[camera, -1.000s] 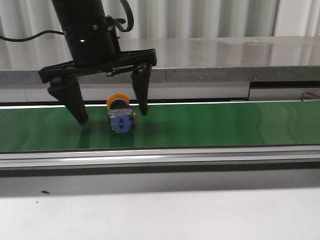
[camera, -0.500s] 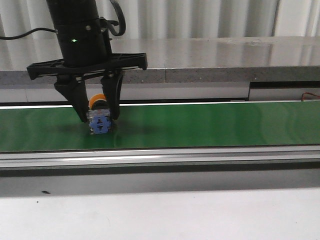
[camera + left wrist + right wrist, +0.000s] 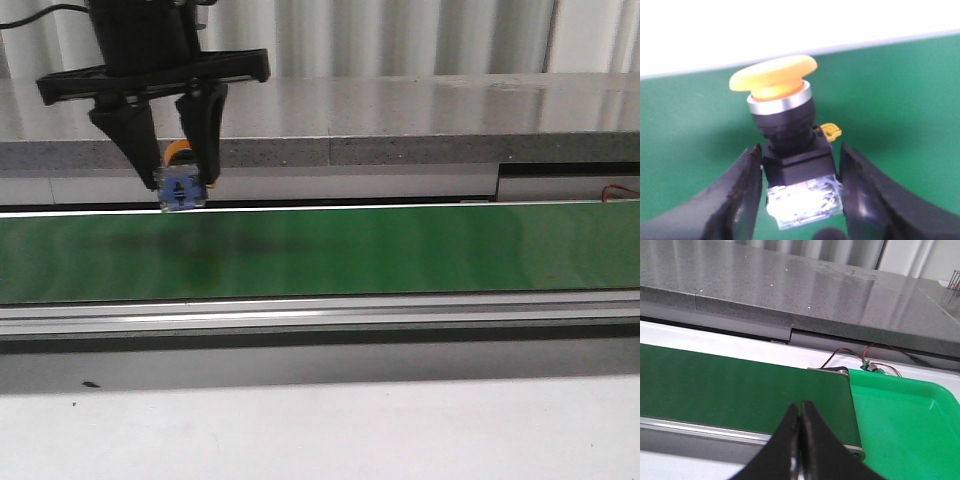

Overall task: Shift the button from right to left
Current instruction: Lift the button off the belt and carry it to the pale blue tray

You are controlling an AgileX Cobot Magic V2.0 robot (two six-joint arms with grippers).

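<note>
The left gripper (image 3: 181,190) hung above the far edge of the green belt (image 3: 400,250), toward its left end, with its jaws clamped on the button (image 3: 181,186). The button was off the belt, its blue block between the fingertips and its orange cap (image 3: 178,151) behind them. In the left wrist view the two black fingers (image 3: 740,195) pressed the sides of the button's (image 3: 790,160) dark lower body, the yellow-orange cap (image 3: 773,79) pointing away from the wrist over green belt (image 3: 900,100) and a white strip beyond. A small yellow tab (image 3: 830,131) stuck out at one side of the body.

Behind the belt ran a white ledge and a grey stone counter (image 3: 420,110), with corrugated panels at the back. A metal rail (image 3: 400,318) edged the belt on the near side. Nothing lay on the belt around the gripper. The right gripper (image 3: 800,440) showed only in its own view, jaws together and holding nothing, over the belt's (image 3: 740,390) right end beside a green tray (image 3: 910,415) and some red and black wires (image 3: 860,357).

A second before, the button stood on the belt nearer the middle, between wide-open fingers. Half a second before, the fingers had closed on it, farther left, still at belt level. Now it was lifted clear and farther left again, leaving a faint shadow on the belt below.
</note>
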